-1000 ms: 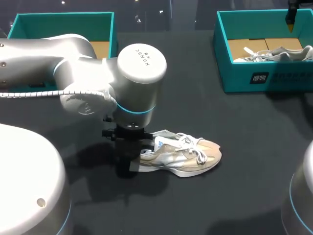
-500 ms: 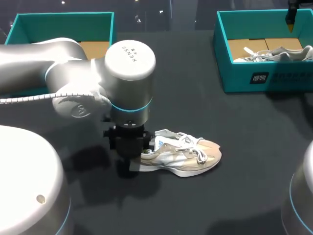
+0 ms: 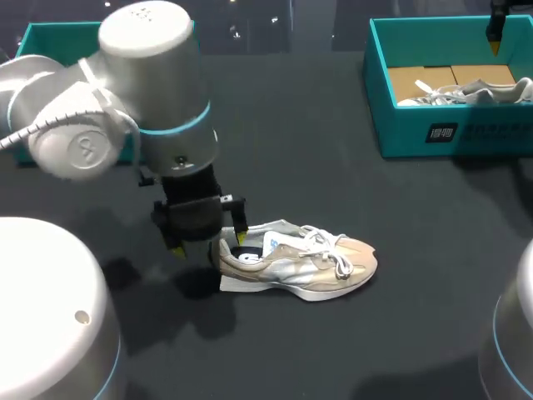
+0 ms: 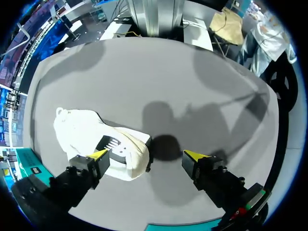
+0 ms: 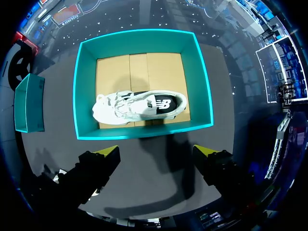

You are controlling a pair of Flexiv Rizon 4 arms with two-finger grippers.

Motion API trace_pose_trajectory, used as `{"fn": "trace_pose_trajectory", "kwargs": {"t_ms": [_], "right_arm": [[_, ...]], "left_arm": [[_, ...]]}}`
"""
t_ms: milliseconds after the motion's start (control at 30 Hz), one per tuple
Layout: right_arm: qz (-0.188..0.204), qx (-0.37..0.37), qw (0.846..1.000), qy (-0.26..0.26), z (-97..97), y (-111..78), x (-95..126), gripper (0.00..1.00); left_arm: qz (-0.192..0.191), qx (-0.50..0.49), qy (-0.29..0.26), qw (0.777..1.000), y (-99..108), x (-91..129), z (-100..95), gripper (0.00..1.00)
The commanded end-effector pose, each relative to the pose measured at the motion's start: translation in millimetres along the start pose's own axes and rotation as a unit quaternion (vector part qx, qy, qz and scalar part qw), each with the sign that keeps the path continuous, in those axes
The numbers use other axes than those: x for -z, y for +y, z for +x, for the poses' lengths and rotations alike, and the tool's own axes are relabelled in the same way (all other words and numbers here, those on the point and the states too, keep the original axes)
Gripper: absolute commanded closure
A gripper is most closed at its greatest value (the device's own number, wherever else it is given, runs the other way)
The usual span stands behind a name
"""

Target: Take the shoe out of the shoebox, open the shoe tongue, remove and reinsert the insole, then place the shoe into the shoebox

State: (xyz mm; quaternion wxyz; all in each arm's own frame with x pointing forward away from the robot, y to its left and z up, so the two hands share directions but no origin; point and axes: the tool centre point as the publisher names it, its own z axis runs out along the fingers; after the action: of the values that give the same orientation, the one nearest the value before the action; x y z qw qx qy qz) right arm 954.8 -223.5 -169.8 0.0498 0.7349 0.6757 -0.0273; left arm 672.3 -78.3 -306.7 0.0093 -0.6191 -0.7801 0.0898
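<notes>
Lighting is overhead and soft: the dark table (image 3: pixel 350 167) returns little of it, the pale shell of the left arm (image 3: pixel 125 92) carries broad highlights without hard glare, and the shoe (image 3: pixel 308 265) reads bright. Shadows are diffuse: a soft-edged dark patch lies under the left arm toward the table's near edge, and overlapping grey ones lie beside the shoe's heel in the left wrist view. The right wrist view is dimmer, with the shoebox (image 5: pixel 139 45) floor well lit and shadow on the table along one wall.

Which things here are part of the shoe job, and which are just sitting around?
In the job: shoe on the table; left gripper, open at its heel; left shoebox, probably its own.
Lying about: right shoebox holding a second shoe; right gripper, open above it.
</notes>
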Motion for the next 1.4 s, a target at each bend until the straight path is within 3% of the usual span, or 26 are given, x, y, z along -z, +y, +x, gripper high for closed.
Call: {"fn": "trace_pose_trajectory", "kwargs": {"t_ms": [33, 167, 233, 767, 833, 1133, 1400], "right_arm": [[0.000, 0.000, 1.000, -0.001, 0.1, -0.2, 0.3, 0.00], [0.000, 0.000, 1.000, -0.001, 0.1, -0.2, 0.3, 0.00], [0.000, 0.000, 1.000, -0.001, 0.1, -0.2, 0.3, 0.00], [0.000, 0.000, 1.000, -0.001, 0.1, -0.2, 0.3, 0.00], [0.000, 0.000, 1.000, -0.001, 0.1, -0.2, 0.3, 0.00], [0.000, 0.000, 1.000, -0.001, 0.1, -0.2, 0.3, 0.00], [0.000, 0.000, 1.000, -0.001, 0.1, -0.2, 0.3, 0.00]], "left_arm": [[0.017, 0.039, -0.104, 0.994, 2.3, 25.1, 31.2, 0.00], [0.069, 0.101, -0.140, 0.983, 7.1, 36.2, 42.8, 0.00], [0.115, 0.128, -0.129, 0.977, 9.9, 38.0, 48.6, 0.00], [0.117, 0.123, -0.118, 0.978, 10.0, 38.3, 51.2, 0.00], [0.161, 0.168, -0.130, 0.964, 12.4, 40.8, 51.4, 0.00], [0.230, 0.299, -0.156, 0.913, 32.0, 33.4, 61.8, 0.00], [0.293, 0.372, -0.184, 0.861, 30.8, 16.3, 70.6, 0.00]]}}
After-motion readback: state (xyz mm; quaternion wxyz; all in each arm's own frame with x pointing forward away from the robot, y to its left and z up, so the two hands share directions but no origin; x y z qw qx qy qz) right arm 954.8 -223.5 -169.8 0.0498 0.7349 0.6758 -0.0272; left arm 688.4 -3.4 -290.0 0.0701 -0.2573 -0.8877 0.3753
